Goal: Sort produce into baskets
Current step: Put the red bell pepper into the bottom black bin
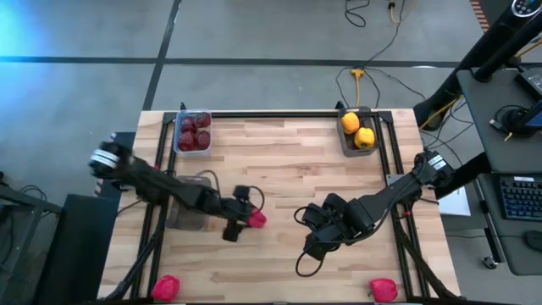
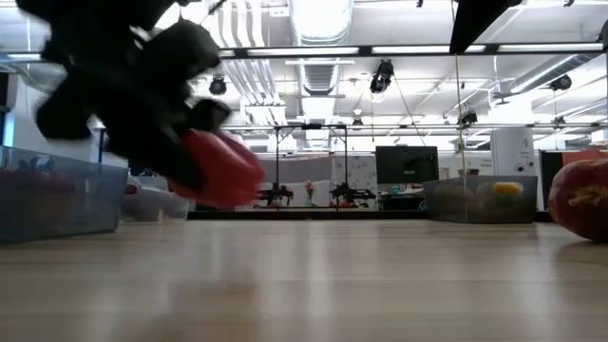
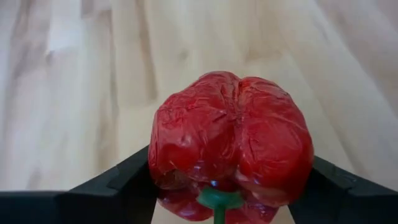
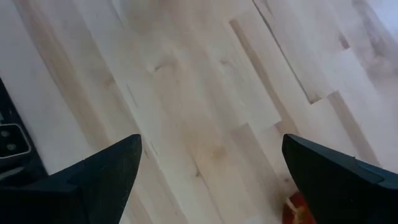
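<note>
My left gripper (image 1: 251, 219) is near the table's middle, shut on a bright red pepper (image 1: 257, 219), which fills the left wrist view (image 3: 230, 146). My right gripper (image 1: 312, 243) hangs open and empty over bare wood right of the middle (image 4: 211, 180). A basket (image 1: 193, 133) at the far left holds dark maroon pieces. A basket (image 1: 356, 134) at the far right holds yellow pieces. A third clear basket (image 1: 190, 203) lies under my left arm. Two more red peppers rest on the table at the near edge, one left (image 1: 166, 286) and one right (image 1: 383, 290). My left gripper pinches the red pepper between its two fingers (image 3: 124, 180), one on each of the pepper's sides (image 3: 163, 155). The green stem end (image 3: 217, 199) points back toward the wrist. The fingers come from the table's left, slanting down. The pepper (image 2: 220, 169) hangs clear of the table.
A round red-and-yellow fruit shows large at the low view's right edge (image 2: 581, 199). Black frame rails (image 1: 394, 169) run along the table's left and right sides. Cables lie on the floor beyond the far edge. Bare wood lies between the two grippers and toward the far middle.
</note>
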